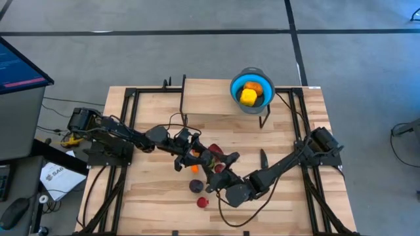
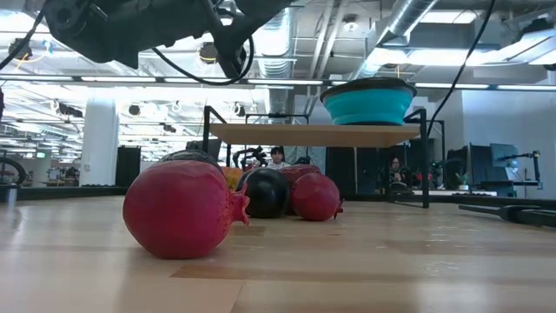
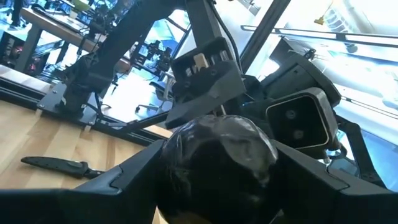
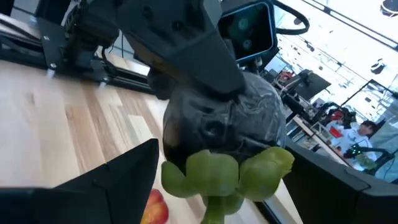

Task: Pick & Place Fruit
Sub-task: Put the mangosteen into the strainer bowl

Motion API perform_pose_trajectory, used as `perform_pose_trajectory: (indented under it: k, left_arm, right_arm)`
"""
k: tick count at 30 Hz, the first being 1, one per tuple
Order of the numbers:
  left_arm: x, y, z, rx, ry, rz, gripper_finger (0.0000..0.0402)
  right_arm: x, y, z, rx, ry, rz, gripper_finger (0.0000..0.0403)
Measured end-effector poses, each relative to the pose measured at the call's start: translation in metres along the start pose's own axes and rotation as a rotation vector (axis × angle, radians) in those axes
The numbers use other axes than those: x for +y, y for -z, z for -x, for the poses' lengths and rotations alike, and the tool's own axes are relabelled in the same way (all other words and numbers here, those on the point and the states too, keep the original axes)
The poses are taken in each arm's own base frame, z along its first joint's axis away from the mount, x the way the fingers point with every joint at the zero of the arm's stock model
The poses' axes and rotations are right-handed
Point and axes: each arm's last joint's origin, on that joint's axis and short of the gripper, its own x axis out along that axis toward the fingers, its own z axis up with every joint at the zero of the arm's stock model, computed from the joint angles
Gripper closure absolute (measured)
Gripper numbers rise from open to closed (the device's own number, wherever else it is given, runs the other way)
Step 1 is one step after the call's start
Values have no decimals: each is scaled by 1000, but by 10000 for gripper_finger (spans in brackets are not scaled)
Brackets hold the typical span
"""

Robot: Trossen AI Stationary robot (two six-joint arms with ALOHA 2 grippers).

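A dark purple fruit (image 3: 221,155) with a green leafy cap (image 4: 224,174) sits between both grippers above the table's middle. My left gripper (image 3: 219,186) is shut on it. My right gripper (image 4: 224,186) faces it from the other side, open, one finger on either side of the fruit; I cannot tell whether they touch it. On the table lie an orange fruit (image 1: 195,168), a dark purple one (image 1: 195,186), and red ones (image 1: 203,202) (image 2: 314,196). The blue bowl (image 1: 251,98) holds a yellow fruit (image 1: 248,96) and an orange one. My left gripper pinches the dark purple fruit's round body (image 3: 186,162) between its two fingers, one on each side. The fingers come roughly level from the table's left. The fruit is lifted clear of the table, its green cap turned toward my right gripper.
A slim black knife (image 1: 263,157) lies on the wood right of the fruits. The blue bowl stands on a raised wooden shelf (image 2: 304,133) at the table's far side. Black frame rails run along the left and right edges. People sit in the room beyond.
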Motion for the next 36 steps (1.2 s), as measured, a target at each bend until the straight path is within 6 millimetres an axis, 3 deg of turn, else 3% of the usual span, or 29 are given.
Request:
perform_pose_trajectory:
  k: [5, 13, 17, 26, 33, 36]
  left_arm:
    - [0, 1, 0, 4, 1, 6, 147]
    - [0, 1, 0, 11, 0, 13, 143]
    - [2, 2, 0, 24, 0, 0, 120]
    - [12, -21, 12, 36, 8, -114, 59]
    - [-6, -38, 36, 139, -121, -333, 65]
    - [-14, -34, 48, 243, -261, -411, 75]
  right_arm:
    - [1, -2, 5, -11, -8, -13, 99]
    - [2, -3, 7, -22, -20, -22, 173]
    - [3, -3, 7, -31, -53, -49, 197]
    - [10, 8, 12, 15, -168, -188, 194]
    - [12, 20, 20, 101, -252, -272, 194]
    - [-1, 14, 34, 118, -272, -312, 192]
